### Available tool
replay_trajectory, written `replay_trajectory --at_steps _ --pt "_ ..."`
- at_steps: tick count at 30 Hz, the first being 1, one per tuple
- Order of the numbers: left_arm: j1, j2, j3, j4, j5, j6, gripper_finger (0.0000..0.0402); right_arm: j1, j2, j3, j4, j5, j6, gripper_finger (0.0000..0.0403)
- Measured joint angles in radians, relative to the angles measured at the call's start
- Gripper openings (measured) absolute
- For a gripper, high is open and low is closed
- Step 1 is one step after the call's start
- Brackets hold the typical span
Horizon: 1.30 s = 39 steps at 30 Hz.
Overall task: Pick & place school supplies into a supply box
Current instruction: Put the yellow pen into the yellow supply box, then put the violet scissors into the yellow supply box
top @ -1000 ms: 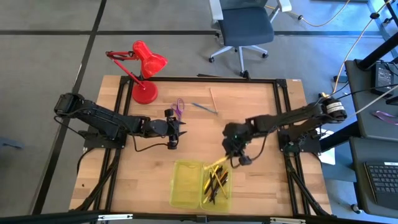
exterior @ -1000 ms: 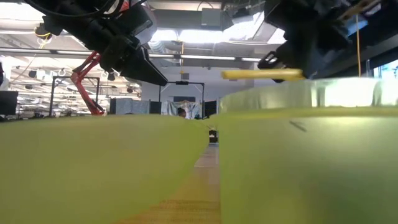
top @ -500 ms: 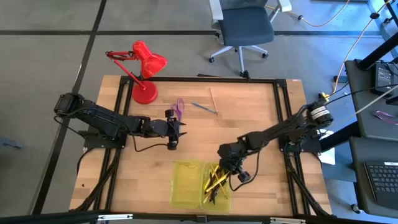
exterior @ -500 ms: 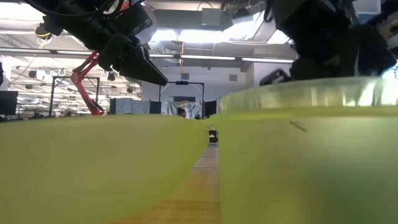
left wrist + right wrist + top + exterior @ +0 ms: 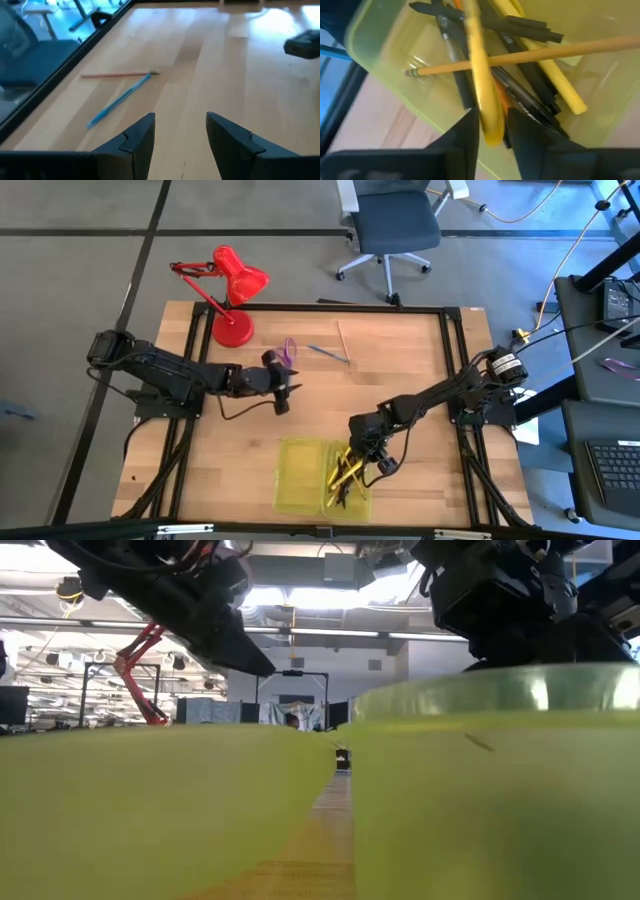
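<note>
Beside scissors (image 5: 288,352): left hand (image 5: 292,388), lamp (image 5: 235,292).

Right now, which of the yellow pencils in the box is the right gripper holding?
The yellow pencil between the right gripper fingers, lying across the pile in the supply box. The other yellow one lies loose beside it.

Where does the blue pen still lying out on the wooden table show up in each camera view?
High view: the blue pen lies near the table's far edge, beside the tan wooden pencil.
Low view: not visible.
Left wrist view: the pen lies ahead of the open fingers.
Right wrist view: not visible.
Shared landmark: the pencil.
</note>
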Motion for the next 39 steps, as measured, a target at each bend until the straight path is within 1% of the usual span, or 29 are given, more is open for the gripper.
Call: replay_trajectory --at_steps 3,5,7,11,13,16,19,22,26,28,30,32,35,37,39 --pt "0.037 0.0 0.0 -0.001 0.008 -0.026 0.0169 0.0 -0.001 0.002 0.0 0.009 -0.014 0.0133" --pt "0.058 0.0 0.002 -0.014 0.012 0.002 0.0169 0.0 -0.006 0.013 -0.009 0.009 -0.015 0.0145" --pt "0.085 0.0 0.031 -0.09 0.02 0.014 0.0169 0.0 -0.021 0.027 -0.017 0.009 -0.014 0.0152" --pt "0.156 0.001 0.127 -0.292 0.014 -0.055 0.0169 0.0 -0.056 0.048 -0.042 0.009 -0.005 0.0154" --pt "0.185 0.006 0.172 -0.37 0.017 -0.038 0.0169 -0.001 -0.083 0.048 -0.05 0.009 -0.004 0.0153" --pt "0.228 0.019 0.236 -0.505 0.022 0.093 0.0168 -0.002 -0.121 0.049 -0.067 0.009 -0.002 0.0153" --pt "0.277 0.046 0.283 -0.655 0.05 0.242 0.0168 -0.002 -0.153 0.049 -0.081 0.009 0.018 0.0153" --pt "0.328 0.077 0.307 -0.714 0.084 0.414 0.0168 -0.002 -0.174 0.049 -0.094 0.009 0.04 0.0153" --pt "0.393 0.132 0.315 -0.71 0.168 0.676 0.0168 -0.002 -0.183 0.049 -0.083 0.012 0.04 0.0153" --pt "0.42 0.167 0.316 -0.696 0.185 0.818 0.0168 -0.002 -0.183 0.049 -0.08 0.027 0.046 0.0153" --pt "0.44 0.2 0.315 -0.688 0.174 0.948 0.0168 -0.002 -0.183 0.049 -0.08 0.063 0.066 0.0153" --pt "0.454 0.233 0.316 -0.652 0.137 1.045 0.0168 -0.002 -0.183 0.049 -0.081 0.094 0.071 0.0153" --pt "0.474 0.279 0.316 -0.617 0.116 1.132 0.0168 -0.003 -0.183 0.049 -0.078 0.099 0.067 0.0153" --pt "0.485 0.307 0.323 -0.6 0.129 1.159 0.0168 -0.003 -0.183 0.049 -0.078 0.112 0.066 0.0153" --pt "0.498 0.34 0.347 -0.617 0.154 1.161 0.0166 -0.002 -0.183 0.049 -0.077 0.139 0.066 0.0153"
